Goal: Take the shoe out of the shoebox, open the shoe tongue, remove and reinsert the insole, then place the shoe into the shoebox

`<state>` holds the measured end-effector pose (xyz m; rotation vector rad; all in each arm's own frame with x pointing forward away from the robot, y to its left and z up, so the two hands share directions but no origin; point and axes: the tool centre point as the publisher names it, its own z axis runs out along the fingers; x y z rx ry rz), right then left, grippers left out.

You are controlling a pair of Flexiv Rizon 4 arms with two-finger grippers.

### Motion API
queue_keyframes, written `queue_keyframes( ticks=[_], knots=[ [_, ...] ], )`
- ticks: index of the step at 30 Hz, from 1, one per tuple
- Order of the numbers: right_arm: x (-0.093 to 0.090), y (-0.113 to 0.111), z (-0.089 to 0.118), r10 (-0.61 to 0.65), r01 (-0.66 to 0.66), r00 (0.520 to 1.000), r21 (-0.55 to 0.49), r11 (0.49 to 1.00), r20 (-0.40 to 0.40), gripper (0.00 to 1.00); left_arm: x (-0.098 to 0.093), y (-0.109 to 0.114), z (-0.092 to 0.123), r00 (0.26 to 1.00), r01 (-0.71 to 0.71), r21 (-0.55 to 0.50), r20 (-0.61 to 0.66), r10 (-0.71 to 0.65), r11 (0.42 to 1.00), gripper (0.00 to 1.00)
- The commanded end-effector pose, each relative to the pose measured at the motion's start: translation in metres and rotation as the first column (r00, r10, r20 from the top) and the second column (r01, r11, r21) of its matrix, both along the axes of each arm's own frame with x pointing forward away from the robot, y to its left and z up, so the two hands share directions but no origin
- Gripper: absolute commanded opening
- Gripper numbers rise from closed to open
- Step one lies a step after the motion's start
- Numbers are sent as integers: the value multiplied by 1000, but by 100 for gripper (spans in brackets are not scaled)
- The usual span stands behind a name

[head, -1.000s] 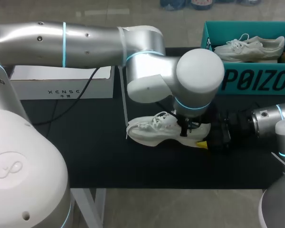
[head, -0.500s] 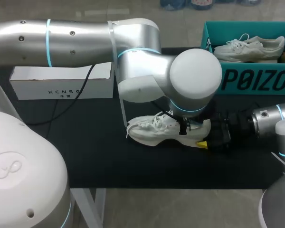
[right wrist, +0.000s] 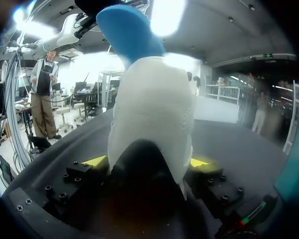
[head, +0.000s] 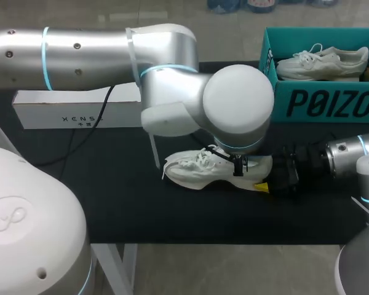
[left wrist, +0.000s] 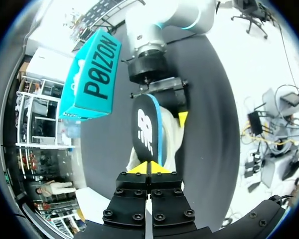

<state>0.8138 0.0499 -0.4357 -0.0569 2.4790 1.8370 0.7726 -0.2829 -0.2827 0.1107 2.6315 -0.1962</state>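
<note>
Insole-removal step, I'd say: left gripper [left wrist: 149, 170] pinches black blue-edged foam insole [left wrist: 145, 132], right gripper [right wrist: 147, 162] clamps white lace-up sneaker [right wrist: 152, 114] at heel; next, steady lift.

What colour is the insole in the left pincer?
The insole is black with a white logo and a blue edge; clearest in the left wrist view.
</note>
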Motion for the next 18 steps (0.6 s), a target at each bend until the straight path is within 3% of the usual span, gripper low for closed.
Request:
queue_keyframes(
  ticks=[1, 2, 3, 6, 11, 18],
  knots=[
    [0, 1, -5, -1, 1, 1000, -1, 1000, -1, 0, -6, 0, -3, 1000, 18, -21, 0, -18, 1000, 0],
    [0, 1, -5, -1, 1, 1000, -1, 1000, -1, 0, -8, 0, -3, 1000, 20, -25, 1, -20, 999, 0],
    [0, 1, -5, -1, 1, 1000, -1, 1000, -1, 0, -11, 1, -4, 1000, 22, -28, 3, -22, 999, 15],
    [0, 1, -5, -1, 1, 1000, -1, 1000, -1, 0, -15, 2, -8, 1000, 21, -31, -4, -21, 999, 12],
    [0, 1, -5, -1, 1, 1000, -1, 1000, -1, 0, -20, 7, -13, 1000, 18, -42, -13, -19, 999, 33],
    [0, 1, -5, -1, 1, 1000, -1, 1000, -1, 0, -15, 13, -26, 1000, -6, -61, -18, 5, 998, 44]
  ],
)
